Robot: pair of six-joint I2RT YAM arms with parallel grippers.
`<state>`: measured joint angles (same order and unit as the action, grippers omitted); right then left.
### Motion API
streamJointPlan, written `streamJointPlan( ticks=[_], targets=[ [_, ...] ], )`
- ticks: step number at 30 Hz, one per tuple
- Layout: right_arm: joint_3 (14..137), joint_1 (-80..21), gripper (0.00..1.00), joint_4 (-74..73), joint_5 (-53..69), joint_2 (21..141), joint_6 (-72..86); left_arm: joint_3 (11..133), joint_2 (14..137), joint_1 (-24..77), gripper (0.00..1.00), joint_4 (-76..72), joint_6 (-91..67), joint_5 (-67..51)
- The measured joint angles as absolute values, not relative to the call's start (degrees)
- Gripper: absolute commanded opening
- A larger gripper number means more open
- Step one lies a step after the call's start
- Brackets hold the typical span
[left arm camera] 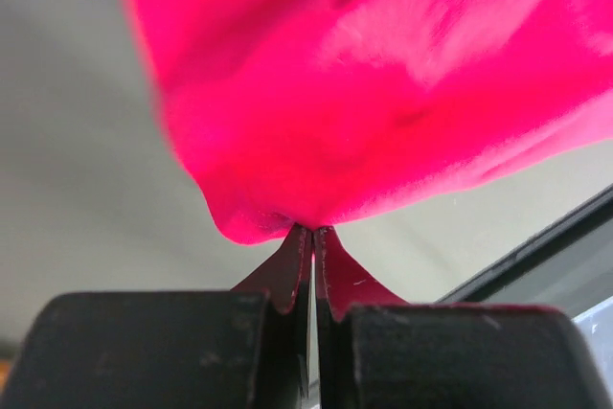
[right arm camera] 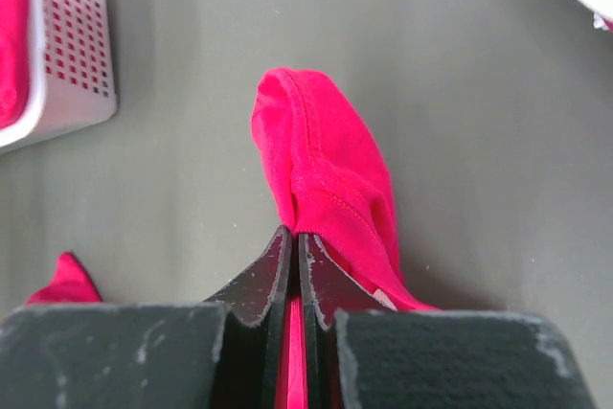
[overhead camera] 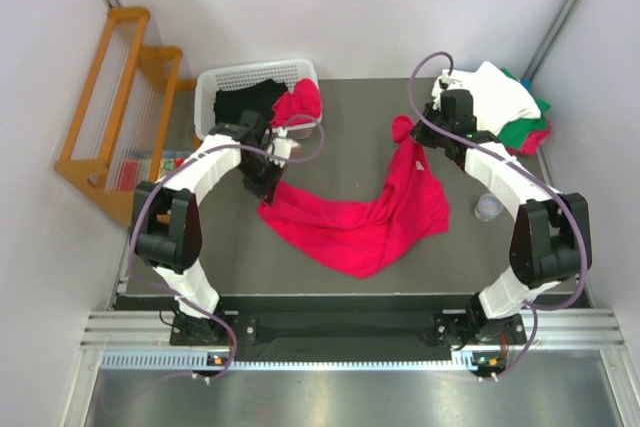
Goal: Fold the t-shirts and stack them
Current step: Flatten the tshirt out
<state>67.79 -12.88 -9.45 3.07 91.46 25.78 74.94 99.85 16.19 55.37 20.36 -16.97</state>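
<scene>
Dark grey table [overhead camera: 330,112] between white walls; crimson t-shirt [overhead camera: 370,217] draped mid-table, pinched at two ends: left gripper [left arm camera: 313,237] clamped on its left edge, right gripper [right arm camera: 292,241] clamped on a hemmed corner; spreading stage, probably; next, lift and pull apart to flatten; both arms bowed inward, elbows out.

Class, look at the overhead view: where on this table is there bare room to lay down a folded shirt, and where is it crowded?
Bare table lies between the basket and the folded pile, and along the near edge below the red shirt. The middle is crowded: both grippers, left and right, pinch that shirt. A cup crowds the right edge.
</scene>
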Motion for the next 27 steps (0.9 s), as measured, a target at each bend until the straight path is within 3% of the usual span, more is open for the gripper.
streamJointPlan(
  ticks=[8, 15, 27],
  targets=[
    [67.7, -12.9, 0.00, -9.8, 4.9, 84.7, 25.8, 88.9, 99.5, 12.3, 0.00, 59.6, 19.2, -17.7],
    [64.0, -12.9, 0.00, -8.3, 9.4, 67.3, 25.7, 97.4, 96.2, 12.1, 0.00, 66.8, 19.0, -17.7],
    [55.5, -15.1, 0.00, -11.6, 13.6, 37.5, 24.6, 102.2, 66.8, 12.1, 0.00, 75.1, 20.6, -18.4]
  ],
)
